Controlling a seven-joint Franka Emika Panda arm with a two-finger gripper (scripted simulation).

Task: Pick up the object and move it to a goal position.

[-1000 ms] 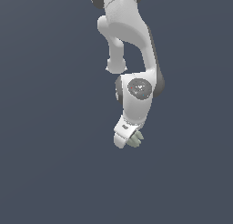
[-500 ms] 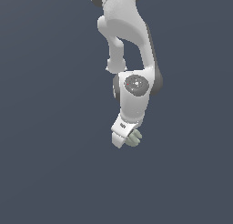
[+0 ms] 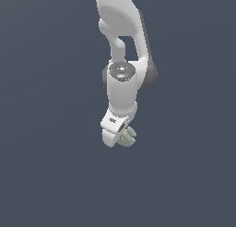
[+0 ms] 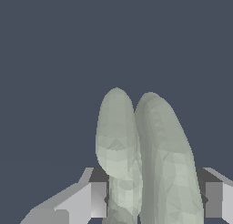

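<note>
A flat, dark slate-blue background fills both views, with no worktop edge, container or goal marker to be seen anywhere; there is nothing here to hold anything.

Nearest, in the wrist view, the small pale grey-green lumpy object [image 4: 150, 164] with its rounded matte lobes fills the lower middle of the frame, seated between the white tool's [image 4: 154, 200] two fingers [image 4: 93, 199], which press against it from either side. The tool is clamped on the object.

Farther off, in the exterior view, the tool [image 3: 119, 133] hangs just below the centre of the frame, and the object [image 3: 127, 136] peeps out at its lower right edge. Above it the glossy white jointed arm [image 3: 122, 83] rises to the top middle of the frame.

Compared with a second ago, the wrist has turned: its round grey cap, which faced the camera, now faces upward, and the tool sits slightly higher and swung a little leftward. The object has stayed in the grip throughout. I judge the pick-up done and the carry under way; how near the goal is cannot be told.
</note>
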